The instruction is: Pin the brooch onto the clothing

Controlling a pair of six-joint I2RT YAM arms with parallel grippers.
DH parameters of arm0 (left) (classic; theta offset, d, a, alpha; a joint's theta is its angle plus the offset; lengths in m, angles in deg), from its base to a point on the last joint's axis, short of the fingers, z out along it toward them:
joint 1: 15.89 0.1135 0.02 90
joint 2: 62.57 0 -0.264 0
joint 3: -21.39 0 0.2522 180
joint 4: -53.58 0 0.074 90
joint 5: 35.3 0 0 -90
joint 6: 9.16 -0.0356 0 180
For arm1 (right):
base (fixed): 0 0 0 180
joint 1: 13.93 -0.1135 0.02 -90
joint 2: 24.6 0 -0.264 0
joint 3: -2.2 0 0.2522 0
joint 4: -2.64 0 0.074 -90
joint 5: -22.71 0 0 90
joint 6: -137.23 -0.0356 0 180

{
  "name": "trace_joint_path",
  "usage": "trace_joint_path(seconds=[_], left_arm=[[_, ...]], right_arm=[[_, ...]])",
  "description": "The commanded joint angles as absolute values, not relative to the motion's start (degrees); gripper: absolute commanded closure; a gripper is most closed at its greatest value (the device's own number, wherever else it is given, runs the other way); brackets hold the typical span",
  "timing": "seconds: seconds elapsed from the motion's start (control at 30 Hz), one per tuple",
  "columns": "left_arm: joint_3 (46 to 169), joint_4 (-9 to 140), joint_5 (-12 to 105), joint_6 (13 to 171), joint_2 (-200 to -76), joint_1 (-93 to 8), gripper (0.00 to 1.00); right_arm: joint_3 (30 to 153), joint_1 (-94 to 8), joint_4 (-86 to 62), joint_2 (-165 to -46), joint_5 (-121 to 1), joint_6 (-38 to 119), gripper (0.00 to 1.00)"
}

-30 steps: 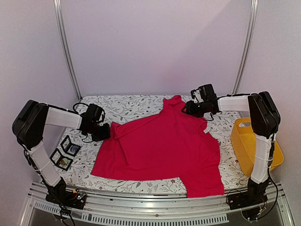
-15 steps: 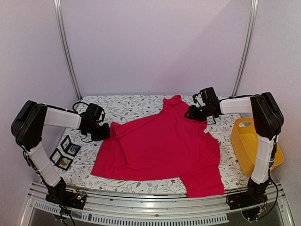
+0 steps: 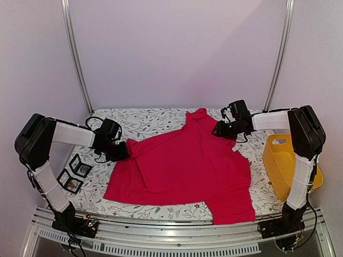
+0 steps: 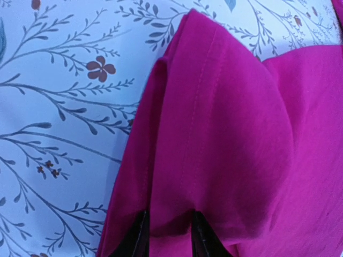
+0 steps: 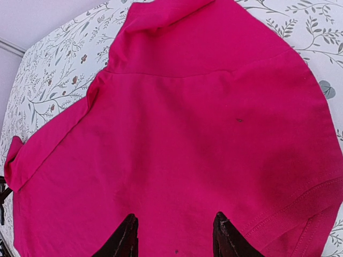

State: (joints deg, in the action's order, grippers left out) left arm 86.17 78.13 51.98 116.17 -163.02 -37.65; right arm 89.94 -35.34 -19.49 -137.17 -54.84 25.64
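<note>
Two grippers logged. Left gripper: jaws narrow, closing on a fold of sleeve hem on the red T-shirt. Right gripper: jaws apart, over the fabric near the shirt's far right edge. The shirt is spread mid-table on the floral tablecloth, with a yellow bin near its right side.

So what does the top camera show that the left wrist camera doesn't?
Only the top view: the right gripper, a yellow bin and small black cases at the left. Only the left wrist view: the sleeve's hem stitching up close, with the left gripper closing on the fabric. Both: the red T-shirt lying on the floral tablecloth.
</note>
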Motion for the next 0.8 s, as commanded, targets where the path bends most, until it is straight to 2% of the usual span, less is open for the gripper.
trace_joint_path(seconds=[0.0, 0.1, 0.47, 0.77], left_arm=[[85.0, 78.5, 53.1, 116.0, -164.3, -38.3, 0.76], [86.0, 78.5, 52.6, 115.8, -165.1, -38.5, 1.0], [91.6, 81.8, 61.1, 111.4, -157.4, -39.2, 1.0], [109.8, 78.9, 64.0, 107.5, -170.3, -35.6, 1.0]], right_arm=[[88.7, -36.1, -19.5, -135.6, -57.0, 26.6, 0.54], [88.3, -36.1, -19.7, -136.0, -56.6, 26.6, 0.54], [86.7, -36.1, -19.3, -137.4, -55.7, 25.8, 0.53], [83.9, -36.2, -21.6, -138.4, -58.6, 25.0, 0.53]])
